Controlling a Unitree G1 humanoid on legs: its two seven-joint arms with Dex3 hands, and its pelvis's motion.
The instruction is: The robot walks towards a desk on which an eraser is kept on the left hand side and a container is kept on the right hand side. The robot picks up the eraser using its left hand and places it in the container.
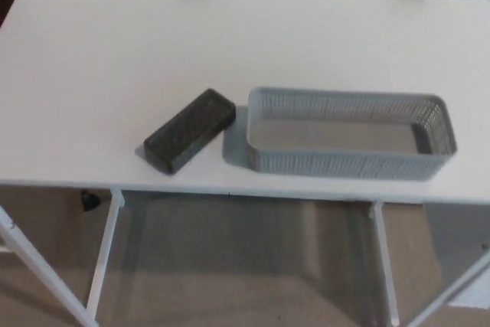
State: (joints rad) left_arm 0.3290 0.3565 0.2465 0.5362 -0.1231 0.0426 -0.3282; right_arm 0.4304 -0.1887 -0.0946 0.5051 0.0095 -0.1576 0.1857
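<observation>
1. Tabletop [92,59]: a white surface seen from above, its near edge running across the lower part of the head view; white legs and beige floor show below it.
2. Eraser [190,129]: a dark block lying flat and diagonally near the front edge, left of centre. Its upper right end sits just beside the container's left end; whether the two touch cannot be told.
3. Container [348,162]: a grey perforated tray, long side parallel to the front edge, right of the eraser. Its inside appears empty.
4. Hands: neither the left nor the right hand is in view, so whether their fingers are spread or closed cannot be told. Nothing is held in sight.
5. Stage (judgement): the eraser is not yet grasped; the reach with the left hand remains to be made.
6. Risk A (judgement): the eraser lies close to the front edge, so a push from the far side or a glancing contact could slide it off onto the floor.
7. Risk B (judgement): the narrow gap beside the container leaves little finger room; a finger catching the tray wall could shove the light tray aside.
8. Risk C (judgement): a grasp misaligned with the diagonal block could pinch a corner and let it twist loose.
</observation>
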